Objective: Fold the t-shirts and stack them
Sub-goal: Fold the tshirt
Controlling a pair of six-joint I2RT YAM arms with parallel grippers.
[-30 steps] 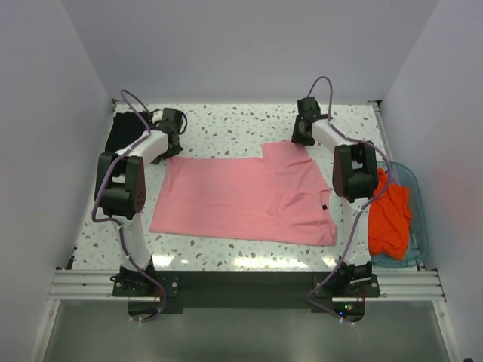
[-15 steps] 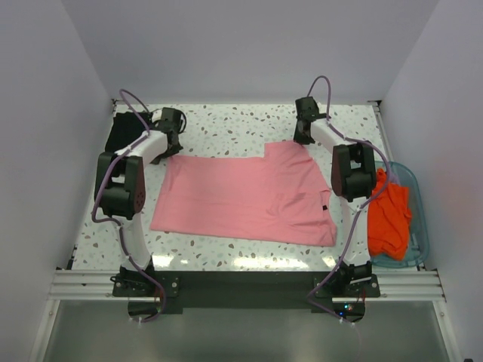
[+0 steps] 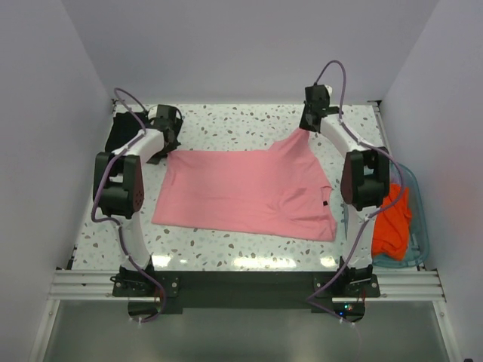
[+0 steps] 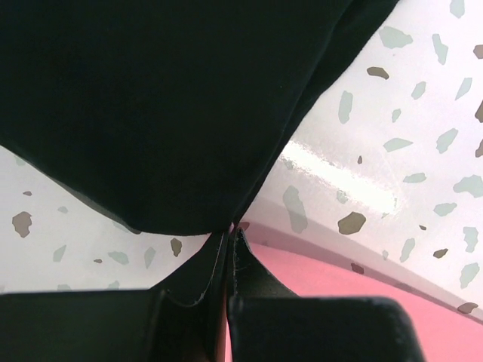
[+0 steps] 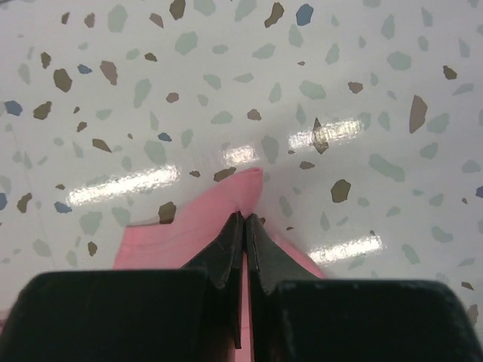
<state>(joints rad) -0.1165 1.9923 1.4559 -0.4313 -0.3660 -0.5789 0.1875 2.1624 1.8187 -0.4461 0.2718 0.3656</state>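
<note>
Evidently our left hand (image 4: 232,230) and right hand (image 5: 245,219) each clamp a far corner of the pink t-shirt (image 3: 241,192), ready to fold it.

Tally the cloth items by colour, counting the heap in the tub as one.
pink t-shirt: 1
black t-shirt: 1
orange-red heap in the teal tub: 1
Total: 3
</note>
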